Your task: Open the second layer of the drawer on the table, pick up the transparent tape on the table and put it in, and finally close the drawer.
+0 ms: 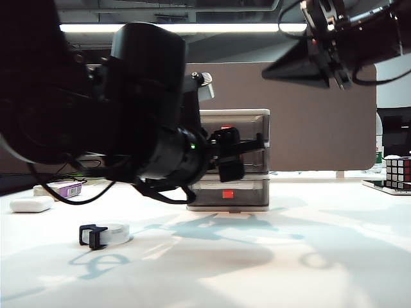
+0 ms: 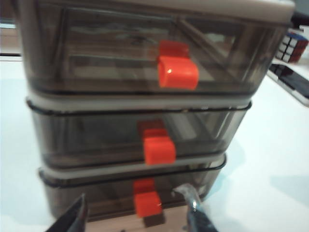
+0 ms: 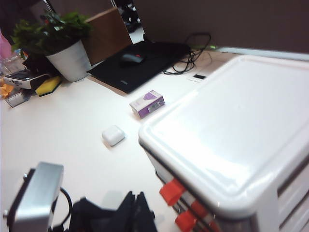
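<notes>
The drawer point(image 1: 247, 119) is a grey three-tier cabinet at the table's point(image 1: 289, 256) middle back, all tiers shut. Its second layer point(image 2: 96, 137) carries a red-orange tab point(image 2: 159, 150). My left gripper point(image 1: 239, 153) point(image 2: 135, 217) hovers close to the cabinet's front, open and empty. Its fingers point(image 2: 195, 212) flank the lowest tab point(image 2: 147, 203) without touching. The transparent tape point(image 1: 106, 233), with its black clip, lies on the table at front left. My right gripper point(image 1: 286, 69) point(image 3: 136, 208) hangs high above the cabinet's white top point(image 3: 231, 135), shut and empty.
A white oblong case point(image 1: 31, 204) point(image 3: 113, 135) and a purple-labelled box point(image 1: 64, 188) point(image 3: 147, 104) lie at the left. A Rubik's cube point(image 1: 398, 170) sits far right. A potted plant point(image 3: 67, 53) and a black mouse pad with a mouse are behind. A brown board point(image 1: 308, 115) backs the cabinet.
</notes>
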